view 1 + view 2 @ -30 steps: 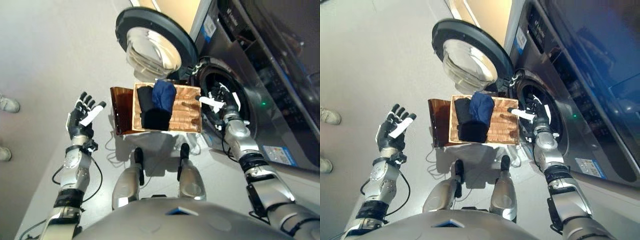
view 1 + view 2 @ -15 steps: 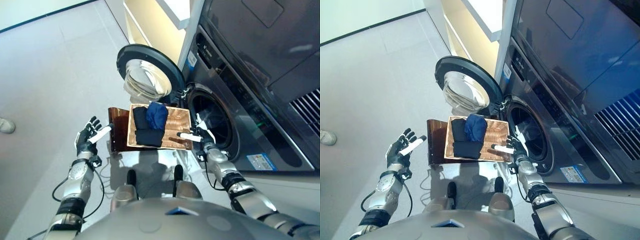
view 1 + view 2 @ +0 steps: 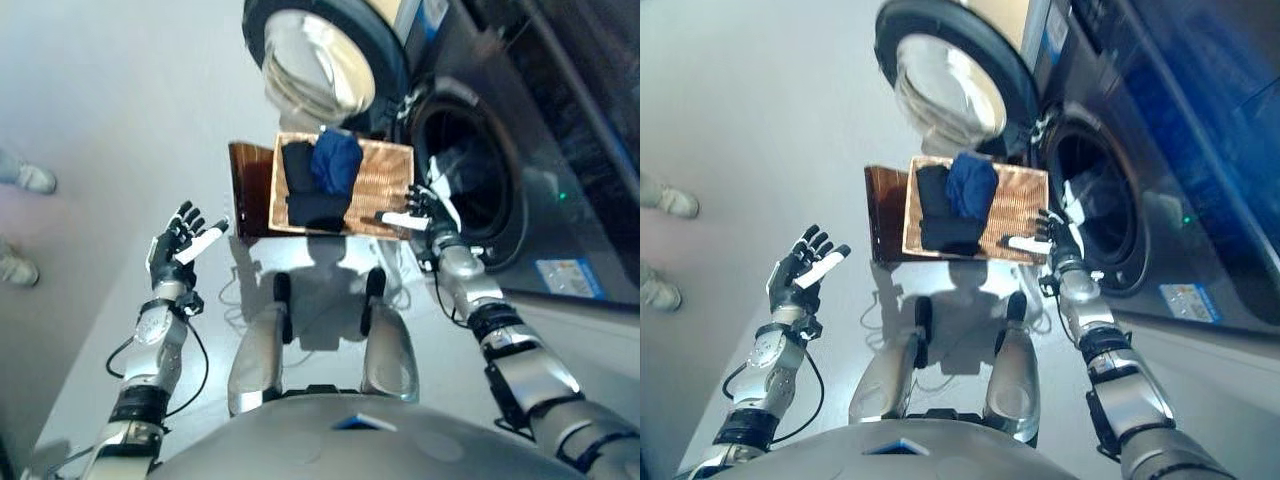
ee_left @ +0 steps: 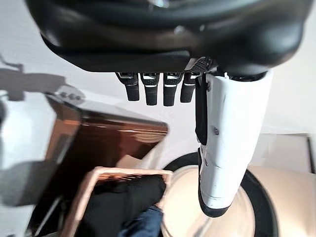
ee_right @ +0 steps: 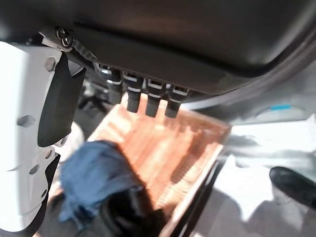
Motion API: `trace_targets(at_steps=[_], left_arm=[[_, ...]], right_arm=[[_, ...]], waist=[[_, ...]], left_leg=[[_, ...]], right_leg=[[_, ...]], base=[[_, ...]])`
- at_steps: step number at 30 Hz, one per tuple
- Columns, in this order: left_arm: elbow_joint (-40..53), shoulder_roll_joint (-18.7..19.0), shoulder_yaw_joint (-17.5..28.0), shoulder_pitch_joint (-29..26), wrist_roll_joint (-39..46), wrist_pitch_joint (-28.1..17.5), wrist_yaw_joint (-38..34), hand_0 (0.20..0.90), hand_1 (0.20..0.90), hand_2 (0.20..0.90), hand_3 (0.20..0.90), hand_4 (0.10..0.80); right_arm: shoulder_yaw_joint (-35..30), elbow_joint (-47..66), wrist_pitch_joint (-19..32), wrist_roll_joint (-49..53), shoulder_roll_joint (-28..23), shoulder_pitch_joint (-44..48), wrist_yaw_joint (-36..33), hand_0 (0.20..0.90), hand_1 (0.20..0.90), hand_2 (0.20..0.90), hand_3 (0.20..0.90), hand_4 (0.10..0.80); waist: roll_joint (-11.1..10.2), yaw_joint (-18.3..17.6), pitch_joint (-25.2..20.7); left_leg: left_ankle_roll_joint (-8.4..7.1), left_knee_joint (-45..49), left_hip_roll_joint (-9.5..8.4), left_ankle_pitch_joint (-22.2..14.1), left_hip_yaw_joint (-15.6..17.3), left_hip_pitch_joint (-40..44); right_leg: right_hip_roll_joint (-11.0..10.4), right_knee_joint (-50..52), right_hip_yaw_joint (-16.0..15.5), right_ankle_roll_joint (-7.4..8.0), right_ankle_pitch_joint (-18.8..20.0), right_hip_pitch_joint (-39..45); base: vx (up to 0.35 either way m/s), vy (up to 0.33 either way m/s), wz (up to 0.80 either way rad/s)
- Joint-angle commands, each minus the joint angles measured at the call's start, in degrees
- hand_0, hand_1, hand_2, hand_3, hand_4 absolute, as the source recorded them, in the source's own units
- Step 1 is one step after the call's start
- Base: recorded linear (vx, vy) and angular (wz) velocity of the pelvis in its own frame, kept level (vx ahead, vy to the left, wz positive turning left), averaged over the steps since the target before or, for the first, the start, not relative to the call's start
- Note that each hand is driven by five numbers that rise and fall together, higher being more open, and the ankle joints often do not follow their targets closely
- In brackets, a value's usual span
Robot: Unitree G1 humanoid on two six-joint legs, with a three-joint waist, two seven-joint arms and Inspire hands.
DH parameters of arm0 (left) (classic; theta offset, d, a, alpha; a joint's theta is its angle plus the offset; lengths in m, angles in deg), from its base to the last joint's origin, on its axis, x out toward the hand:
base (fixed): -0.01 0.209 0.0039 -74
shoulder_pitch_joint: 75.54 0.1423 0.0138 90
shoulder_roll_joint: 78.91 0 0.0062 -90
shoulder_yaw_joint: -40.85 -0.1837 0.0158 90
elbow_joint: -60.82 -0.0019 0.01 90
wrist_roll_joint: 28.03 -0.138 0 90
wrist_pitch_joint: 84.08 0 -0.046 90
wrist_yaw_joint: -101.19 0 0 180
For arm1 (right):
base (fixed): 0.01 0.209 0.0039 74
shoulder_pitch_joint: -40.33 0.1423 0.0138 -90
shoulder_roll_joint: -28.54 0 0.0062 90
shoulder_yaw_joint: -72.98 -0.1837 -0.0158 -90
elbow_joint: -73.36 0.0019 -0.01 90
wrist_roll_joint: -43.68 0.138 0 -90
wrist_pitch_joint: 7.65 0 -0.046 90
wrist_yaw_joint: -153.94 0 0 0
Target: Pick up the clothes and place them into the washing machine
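A woven basket (image 3: 385, 185) on a brown stand holds a blue garment (image 3: 336, 160) on top of black clothes (image 3: 305, 195). Behind it the washing machine's round door (image 3: 320, 60) is swung open, and its dark drum (image 3: 468, 180) gapes at the right. My right hand (image 3: 418, 208) hovers open over the basket's right edge, between basket and drum, with its white thumb pointing at the clothes (image 5: 94, 177). Out to the left of the basket, my left hand (image 3: 178, 243) is raised open and holds nothing; the basket's rim (image 4: 98, 173) shows past its fingers.
A brown stand (image 3: 247, 195) juts out left of the basket. A person's shoes (image 3: 30, 178) show at the far left on the grey floor. The machine's front panel (image 3: 570, 275) fills the right side.
The camera has shifted, so the whole scene sits differently in the picture. My right hand stays open at the basket's right edge, and my left hand stays raised and open.
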Motion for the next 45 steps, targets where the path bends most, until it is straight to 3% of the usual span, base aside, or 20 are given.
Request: trace_targets(at_steps=[1,10,15,25,26,30,45], left_arm=[[8.1,3.4,2.2,0.5,0.4,-4.5,0.5,0.900,0.900,0.900,0.900,0.800],[8.0,2.8,0.4,-1.5,1.2,-5.1,-0.8,0.900,0.900,0.900,0.900,0.800],[8.6,3.0,-0.1,-2.0,1.6,-5.6,-1.6,0.900,0.900,0.900,0.900,0.800],[11.2,5.3,-2.2,-0.3,2.3,-5.5,-1.1,0.900,0.900,0.900,0.900,0.800],[11.8,5.5,-2.6,0.0,2.5,-5.5,-1.0,0.900,0.900,0.900,0.900,0.800],[13.4,6.3,-3.7,0.3,3.3,-5.7,-0.9,0.900,0.900,0.900,0.900,0.800],[12.8,7.1,-5.1,-0.4,4.9,-5.8,-0.6,0.900,0.900,0.900,0.900,0.800]], right_arm=[[0.0,3.4,3.5,-1.8,-1.2,3.0,-1.9,0.900,0.900,0.900,0.900,0.800],[1.8,3.2,3.8,-3.8,-0.1,4.2,-3.8,0.900,0.900,0.900,0.900,0.800],[2.1,1.9,3.3,-7.0,-2.1,7.6,-5.4,0.900,0.900,0.900,0.900,0.800],[3.5,-8.3,3.4,-3.7,-5.6,21.3,-6.5,0.900,0.900,0.900,0.900,0.800],[3.5,-9.6,3.5,-3.1,-5.9,22.5,-6.6,0.900,0.900,0.900,0.900,0.800],[4.6,-15.3,3.5,-1.5,-6.4,27.8,-6.6,0.900,0.900,0.900,0.900,0.800],[4.8,-22.0,4.6,4.6,0.2,35.1,-5.0,0.900,0.900,0.900,0.900,0.800]], waist=[[-1.6,0.2,-4.2],[-1.2,0.1,-4.5],[-0.6,0.5,-3.6],[1.3,2.3,-2.1],[1.5,2.5,-2.2],[1.7,3.3,-2.1],[2.6,5.5,-3.0]], left_leg=[[-0.45,5.6,-0.66,-4.7,-0.9,-2.1],[-0.50,2.1,-0.56,-3.1,-0.7,-2.7],[-0.23,6.1,-1.43,-4.7,-0.7,-5.9],[0.04,14.5,-2.08,-7.5,-0.4,-13.8],[-0.20,15.4,-1.97,-9.3,-0.6,-13.8],[-0.14,16.1,-2.23,-9.2,-1.0,-16.0],[0.41,15.7,-3.25,-9.0,-1.2,-17.9]], right_leg=[[-0.5,4.4,0.3,-0.16,-4.8,0.7],[-0.2,2.8,0.7,-0.27,-4.1,-1.4],[-1.2,6.4,1.2,-0.42,-5.3,-3.9],[-2.1,14.5,2.5,-1.19,-7.7,-11.4],[-2.1,15.8,2.6,-0.89,-9.4,-11.5],[-2.1,16.7,2.6,-1.11,-9.8,-13.5],[-2.4,17.5,2.5,-1.07,-10.0,-15.4]], base=[[0.000,0.000,0.00],[0.002,-0.002,0.00],[-0.017,0.003,0.00],[-0.017,0.010,0.05],[0.080,-0.016,0.09],[0.012,-0.006,0.05],[0.003,0.005,0.04]])
